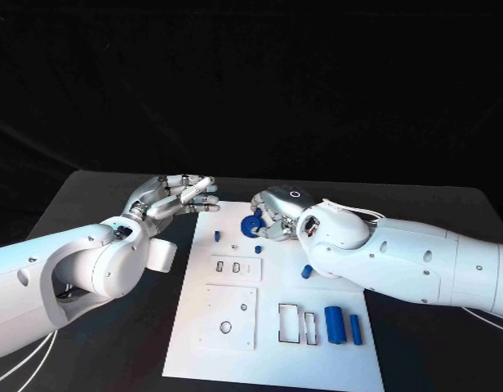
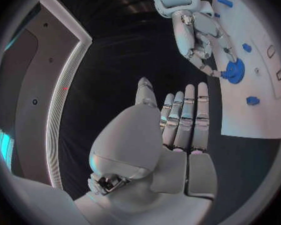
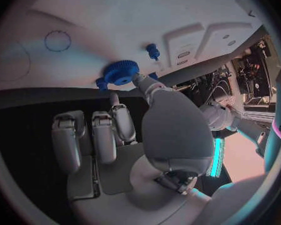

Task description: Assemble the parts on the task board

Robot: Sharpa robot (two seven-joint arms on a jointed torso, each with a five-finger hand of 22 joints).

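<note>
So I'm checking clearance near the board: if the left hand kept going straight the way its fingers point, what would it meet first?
Probably the right hand, which touches the blue gear at the task board's far end. The left hand is open, and depth is unclear, so it might pass clear.

Head cam: we look down on the board (image 1: 278, 327). Wrist cams sit close behind each palm, facing along the fingers. All three share the gear (image 1: 251, 226) (image 2: 234, 71) (image 3: 120, 72).

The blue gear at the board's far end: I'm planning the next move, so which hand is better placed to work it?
The right hand. Its fingers already touch the blue gear on the task board; the left hand hovers open beside the board's edge, holding nothing.
</note>
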